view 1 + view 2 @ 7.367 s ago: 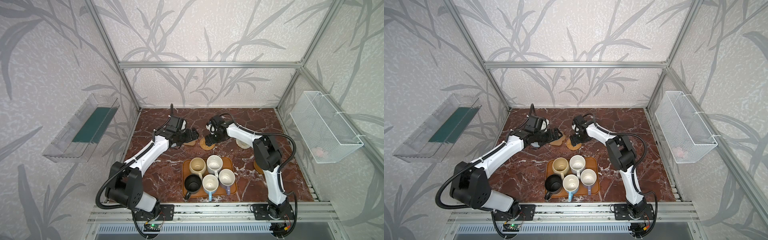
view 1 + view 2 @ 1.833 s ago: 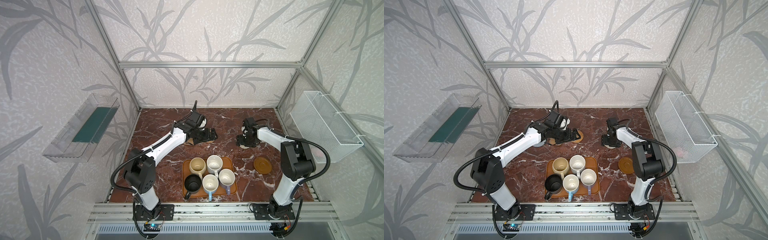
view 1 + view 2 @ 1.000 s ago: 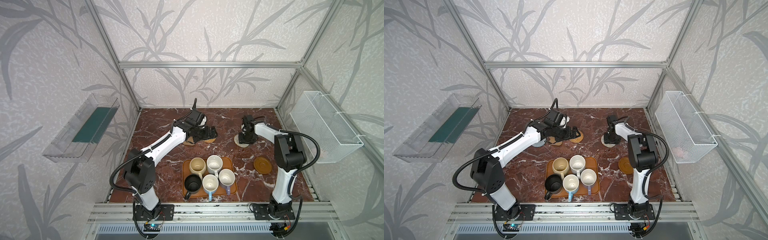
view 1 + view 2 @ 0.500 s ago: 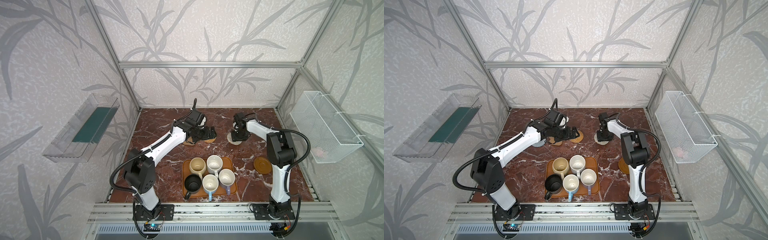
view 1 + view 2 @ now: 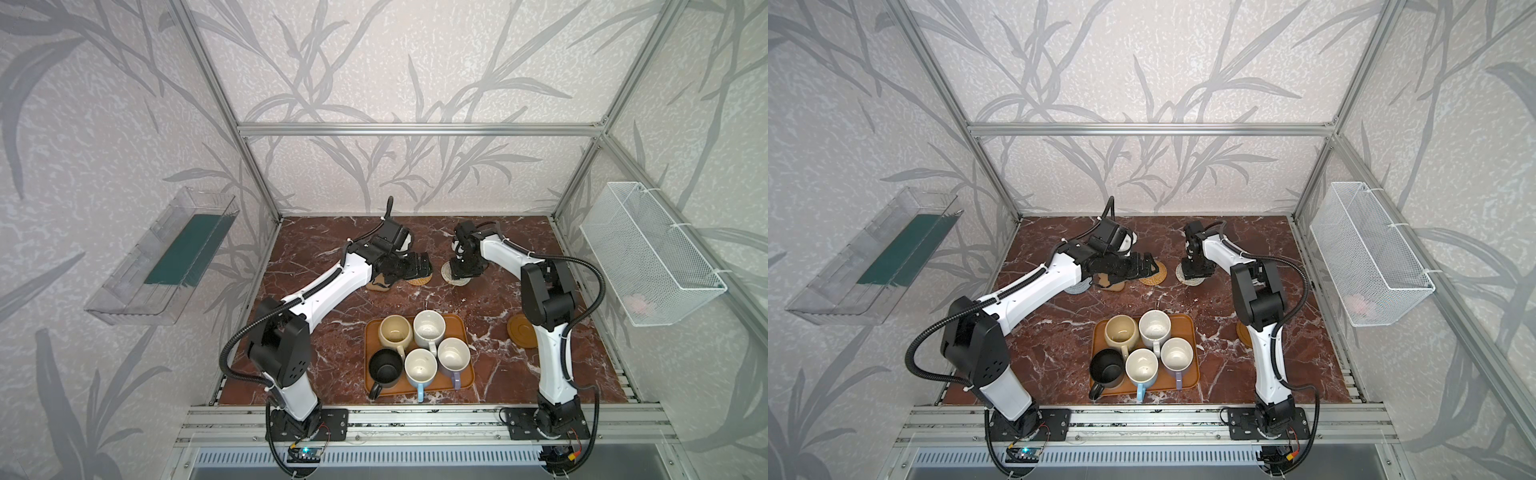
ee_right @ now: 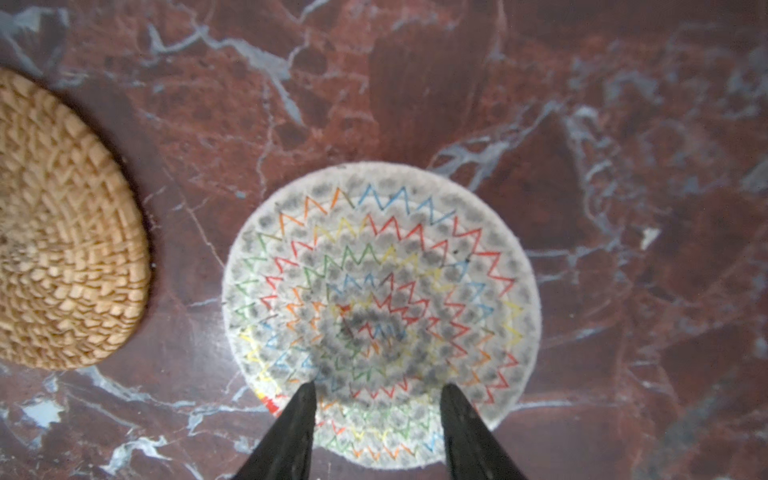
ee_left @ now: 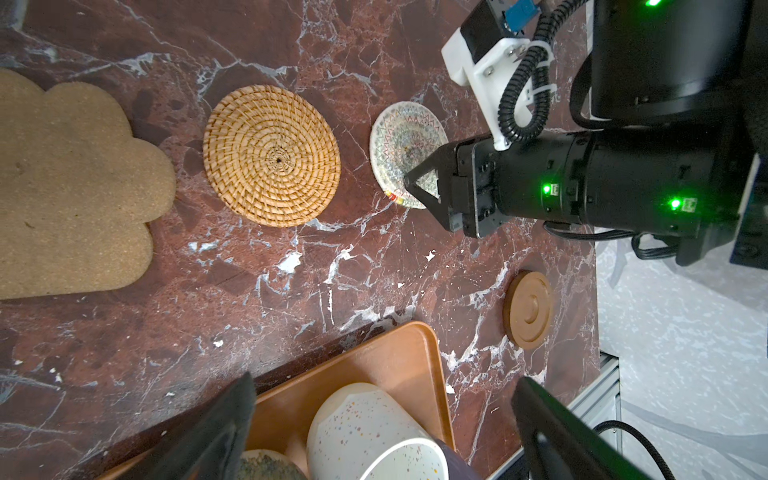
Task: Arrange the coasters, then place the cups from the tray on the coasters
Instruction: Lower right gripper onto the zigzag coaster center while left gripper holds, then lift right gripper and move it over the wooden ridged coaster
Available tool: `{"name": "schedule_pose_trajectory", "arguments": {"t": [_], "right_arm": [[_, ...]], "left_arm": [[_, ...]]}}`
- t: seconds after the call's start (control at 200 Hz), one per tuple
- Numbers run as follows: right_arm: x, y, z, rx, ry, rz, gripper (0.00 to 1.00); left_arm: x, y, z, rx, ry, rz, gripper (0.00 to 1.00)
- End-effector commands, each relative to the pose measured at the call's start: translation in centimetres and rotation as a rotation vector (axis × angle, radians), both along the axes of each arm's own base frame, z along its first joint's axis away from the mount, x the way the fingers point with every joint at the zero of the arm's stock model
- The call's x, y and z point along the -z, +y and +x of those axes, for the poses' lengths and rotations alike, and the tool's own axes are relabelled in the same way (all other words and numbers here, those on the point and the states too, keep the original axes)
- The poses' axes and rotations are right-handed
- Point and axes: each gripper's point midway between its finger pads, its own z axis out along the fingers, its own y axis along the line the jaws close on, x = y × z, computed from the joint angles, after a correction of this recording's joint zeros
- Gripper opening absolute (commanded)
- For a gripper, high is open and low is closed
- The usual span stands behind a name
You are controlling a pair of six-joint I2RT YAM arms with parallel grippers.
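Tray (image 5: 440, 387) is set at front centre of the worktop (image 5: 332, 340). Five cups (image 5: 429, 328) are packed on it, two behind and three in front. Behind the tray, four coasters are laid in a row, left to right in both top views:
- round coaster (image 5: 1077, 286), partly hidden
- paw coaster (image 7: 75, 187)
- rattan coaster (image 7: 271, 156)
- rope coaster (image 6: 380, 291)

Wooden disc (image 5: 521, 330) is placed apart, right of the tray.

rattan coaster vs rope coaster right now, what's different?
Colour: the rattan coaster is plain golden; the rope coaster is whitish with coloured zigzag stitching.
Contact: the right gripper has its parted tips at the rope coaster's edge; no gripper touches the rattan coaster.
Shared: both are round, woven and flat on the marble table, side by side with a gap.
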Motion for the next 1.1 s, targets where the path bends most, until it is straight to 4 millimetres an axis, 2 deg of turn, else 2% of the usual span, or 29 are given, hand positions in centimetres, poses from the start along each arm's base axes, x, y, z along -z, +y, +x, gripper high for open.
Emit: {"name": "schedule_pose_trajectory", "arguments": {"t": [0.0, 0.075, 0.2, 0.605, 0.74, 0.905, 1.095], "right_arm": [[2.9, 0.9, -2.3, -0.026, 0.116, 0.006, 0.49], [3.0, 1.3, -2.3, -0.036, 0.114, -0.003, 0.49], [3.3, 0.8, -2.5, -0.018, 0.128, -0.036, 0.49], [2.0, 1.8, -1.9, -0.03, 0.093, 0.0, 0.49], [2.1, 1.3, -1.9, -0.029, 0.084, -0.048, 0.49], [1.2, 1.0, -1.4, -0.035, 0.059, -0.065, 0.49], [-0.7, 1.6, -0.8, -0.038, 0.017, -0.031, 0.51]], "left_arm": [[-0.3, 0.3, -0.4, -0.01, -0.014, 0.009, 0.99], [-0.3, 0.3, -0.5, -0.011, -0.012, 0.007, 0.99], [-0.3, 0.4, -0.5, -0.011, -0.015, 0.008, 0.99], [-0.5, 0.5, -0.5, -0.011, -0.026, 0.009, 0.99], [-0.4, 0.6, -0.5, -0.013, -0.022, 0.012, 0.99], [-0.5, 0.8, -0.5, -0.014, -0.029, 0.021, 0.99], [-0.7, 0.8, -0.4, -0.018, -0.035, 0.015, 0.99]]}}
